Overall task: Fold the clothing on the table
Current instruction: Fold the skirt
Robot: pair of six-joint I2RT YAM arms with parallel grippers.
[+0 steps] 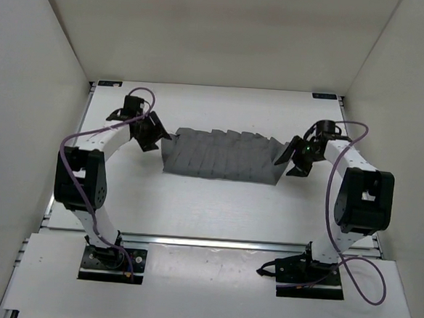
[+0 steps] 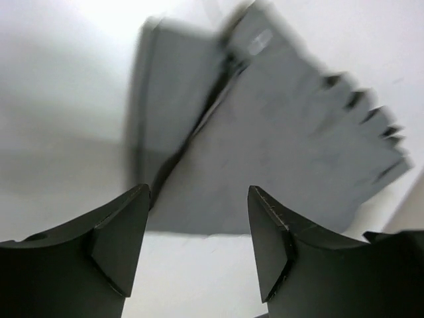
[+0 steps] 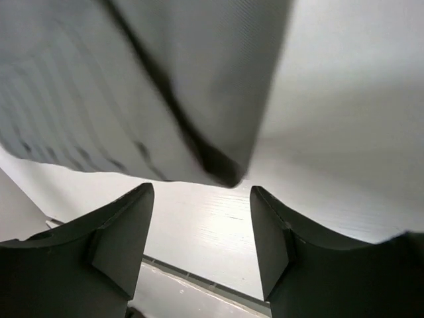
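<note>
Dark fingers [image 2: 119,238] of the left pincer [image 2: 199,199] fill the bottom of its wrist view, spread wide with nothing between them. The right pincer [image 3: 202,195] gapes likewise, empty. The clothing [image 1: 223,156] lies as a long grey band on the surface [image 1: 194,209], midway between its left and right edges and nearer the far edge than the near one, its pleats showing as parallel lines. Each pincer stands at one short end of the band, which I judge suits taking the ends for a further fold. A darker doubled edge in both wrist views suggests one layer lies over another, but the lower layer is hidden. Both wrist views are smeared, so a pale patch [image 2: 260,40] near the left end cannot be read. From above, whether the fingertips brush the fabric cannot be told.
</note>
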